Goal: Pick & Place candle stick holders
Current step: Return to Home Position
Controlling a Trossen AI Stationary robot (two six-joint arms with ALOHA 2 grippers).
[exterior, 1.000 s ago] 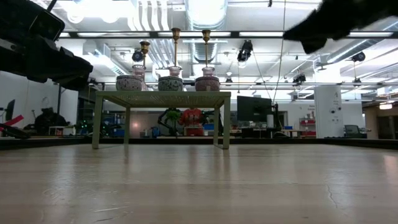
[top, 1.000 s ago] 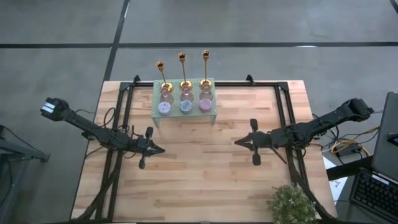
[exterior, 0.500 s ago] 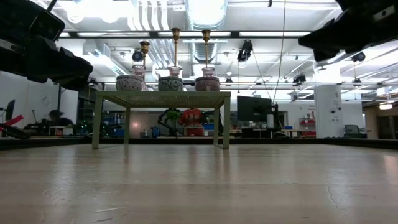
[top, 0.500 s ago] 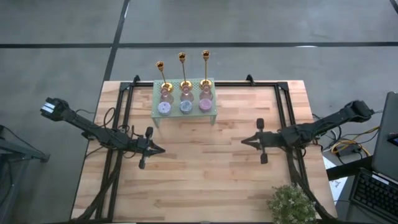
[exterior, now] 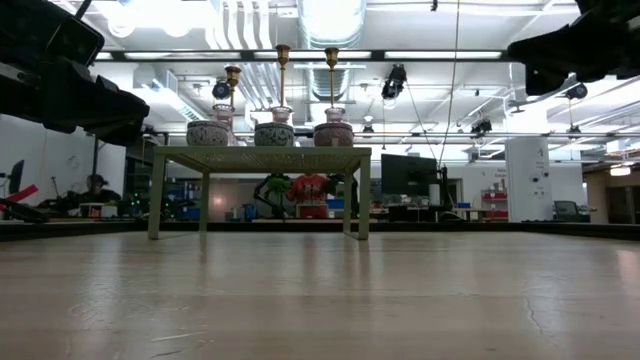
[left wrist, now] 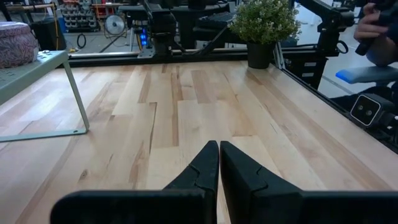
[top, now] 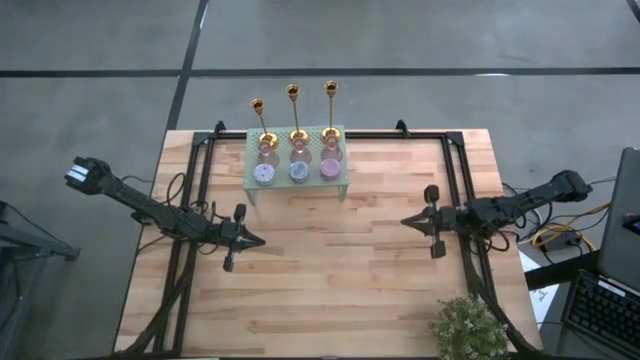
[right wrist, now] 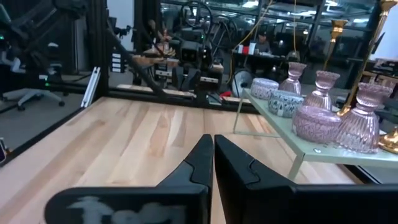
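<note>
Three gold candlesticks, three pinkish glass holders and three round pastel holders stand on the pale green rack at the table's far middle; they also show in the low view and the right wrist view. My left gripper is shut and empty over the table's left middle, its fingers together. My right gripper is shut and empty over the right middle, its fingers together.
A bushy potted plant stands at the table's near right corner; it also shows in the left wrist view. Black frame rails run along the table's sides. A monitor and keyboard lie off the right edge.
My right gripper has drawn back toward the table's right edge, staying shut and empty. My left arm has kept still.
</note>
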